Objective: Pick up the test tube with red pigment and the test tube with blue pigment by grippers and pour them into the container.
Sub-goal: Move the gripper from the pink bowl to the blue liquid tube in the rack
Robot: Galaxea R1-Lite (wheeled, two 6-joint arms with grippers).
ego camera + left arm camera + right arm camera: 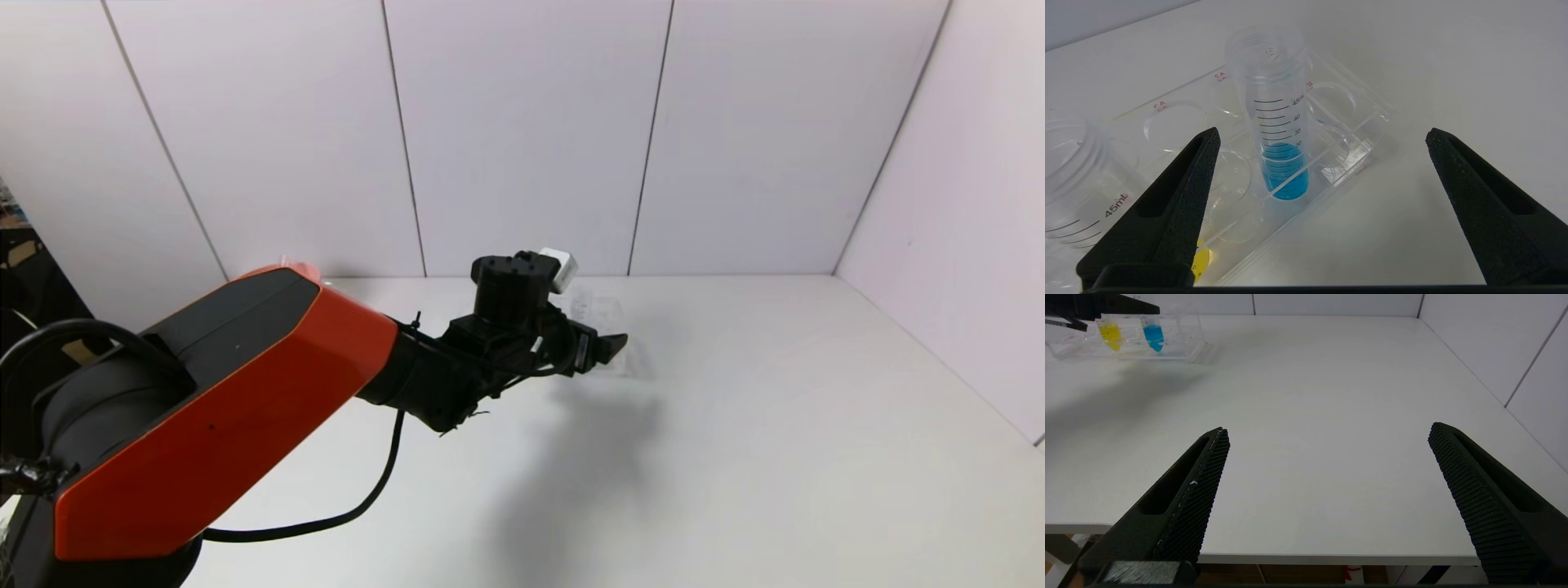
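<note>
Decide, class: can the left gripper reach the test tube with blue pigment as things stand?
Probably yes. The left gripper is open, with the blue tube upright in the clear rack just ahead between its fingers. Nothing blocks the way; the yellow tube stands off to one side.

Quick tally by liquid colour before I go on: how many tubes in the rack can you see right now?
Blue liquid: 1, the test tube with blue pigment, upright in the clear rack
Yellow liquid: 1, the yellow tube, beside the blue one
Red liquid: 0 in view
Total: 2 tubes seen
The left end effector hangs open over the rack.
</note>
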